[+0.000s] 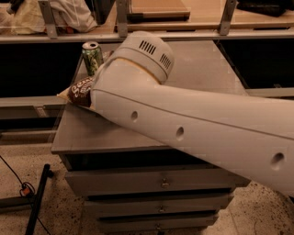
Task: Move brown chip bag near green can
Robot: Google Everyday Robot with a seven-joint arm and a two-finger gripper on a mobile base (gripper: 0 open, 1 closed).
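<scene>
The brown chip bag [79, 91] lies on the left side of the grey cabinet top [82, 133]; only its left end shows, the rest is hidden behind my white arm [183, 114]. The green can [92, 57] stands upright just behind the bag, near the back left edge. My gripper is hidden behind the arm's big joint, somewhere over the bag, so it does not show.
The grey cabinet has drawers [161, 183] below. A shelf rail [183, 34] runs behind it with white cloth [69, 13] at the left. A black pole and cable [36, 197] lie on the floor at lower left.
</scene>
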